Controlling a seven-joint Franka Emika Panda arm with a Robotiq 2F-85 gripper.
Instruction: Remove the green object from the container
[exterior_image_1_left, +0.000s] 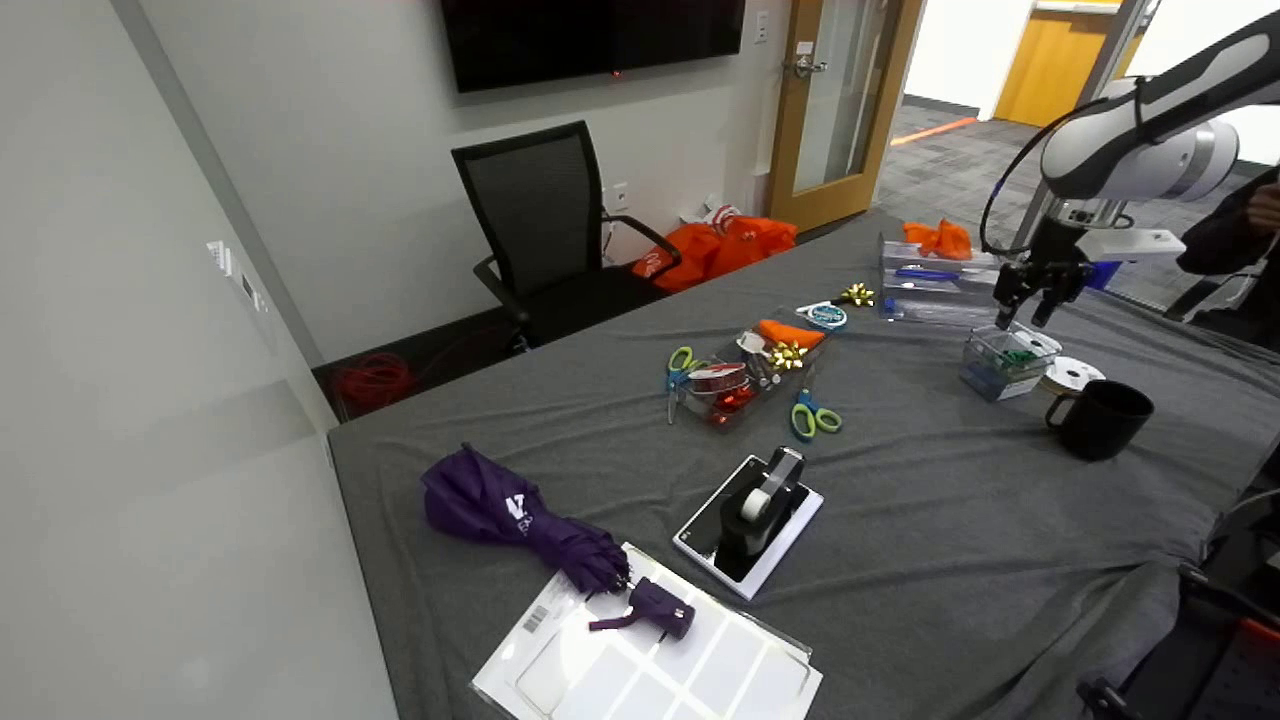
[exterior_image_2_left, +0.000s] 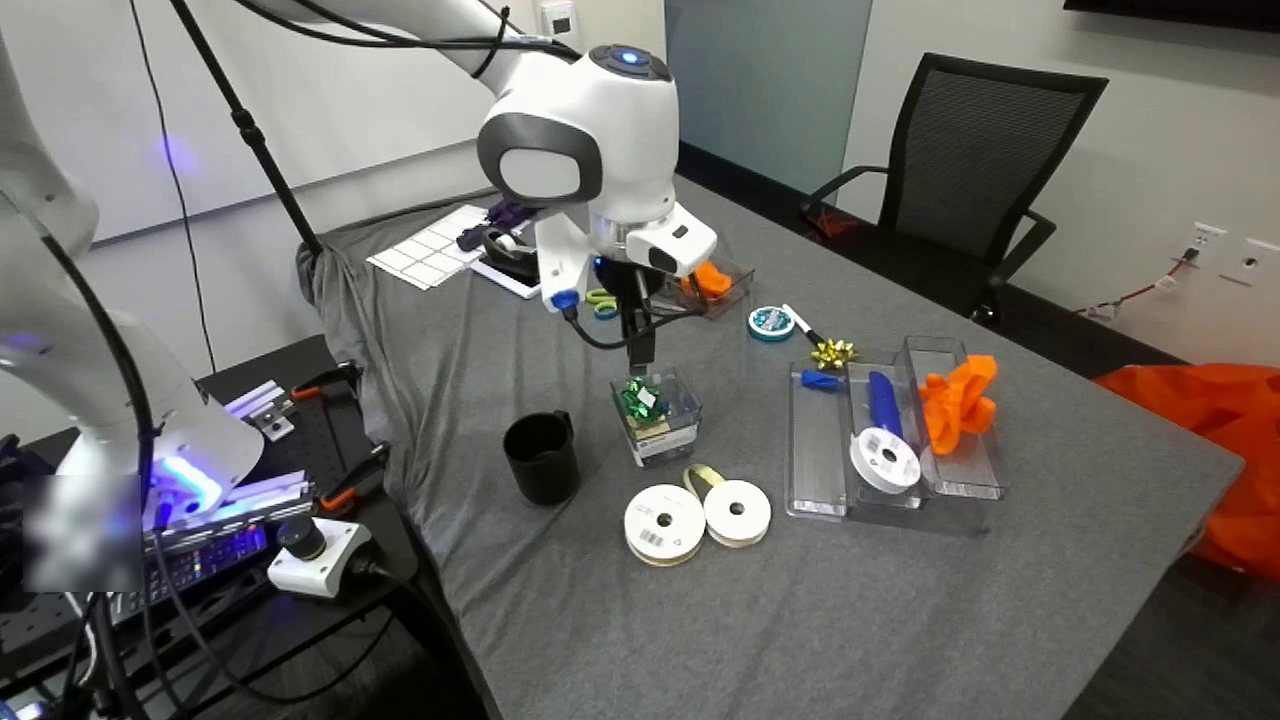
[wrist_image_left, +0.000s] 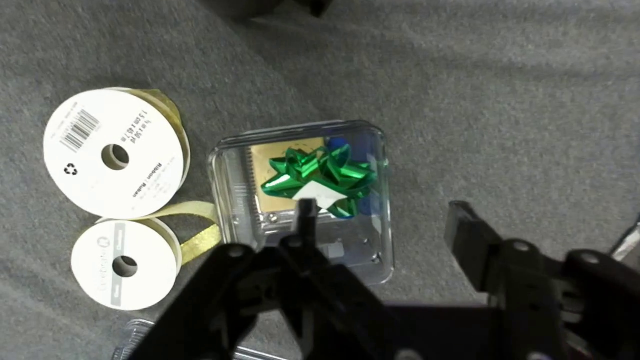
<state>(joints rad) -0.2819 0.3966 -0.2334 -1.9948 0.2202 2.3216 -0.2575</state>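
The green object is a shiny green gift bow with a white sticker. It lies inside a small transparent box, the container, over a tan notebook and something blue. The bow and the box also show in both exterior views. My gripper is open and empty. It is above the box, with one finger over the box near the bow's sticker and the other over the cloth outside the box wall. In the exterior views my gripper hangs just above the box.
A black mug stands beside the box. Two white ribbon spools lie near it. A transparent divided tray holds orange and blue things. Another bin, scissors and a tape dispenser lie farther off.
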